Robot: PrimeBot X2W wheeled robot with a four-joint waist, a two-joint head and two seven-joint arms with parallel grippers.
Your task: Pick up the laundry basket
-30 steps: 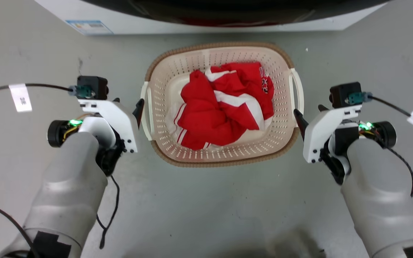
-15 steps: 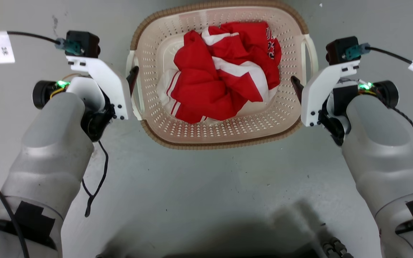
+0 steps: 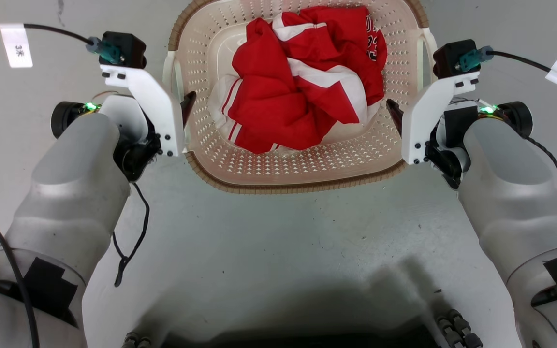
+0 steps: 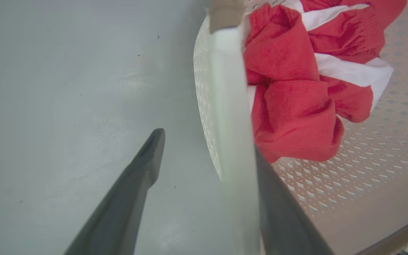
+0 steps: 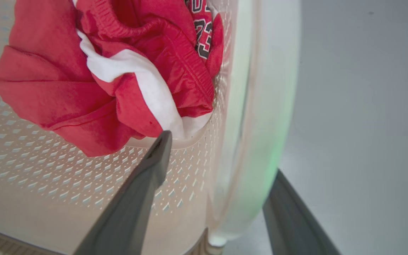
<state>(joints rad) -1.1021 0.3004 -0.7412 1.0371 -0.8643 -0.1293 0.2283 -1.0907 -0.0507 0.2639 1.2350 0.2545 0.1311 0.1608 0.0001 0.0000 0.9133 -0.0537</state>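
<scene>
Open: bare grey floor (image 3: 278,232) either side of cream perforated plastic basket (image 3: 283,169). Inside, crumpled red-and-white garment (image 3: 302,82) crowds the middle (wall margins free). Flanks barred by white side handles (image 4: 228,106).

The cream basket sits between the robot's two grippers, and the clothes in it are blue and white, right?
No. The crumpled clothes are red and white, not blue; the head view shows it. The cream perforated plastic basket does sit between the left gripper and the right gripper.

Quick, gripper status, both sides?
Left gripper: open, straddling the left handle of the basket.
Right gripper: open, straddling the right handle.
</scene>
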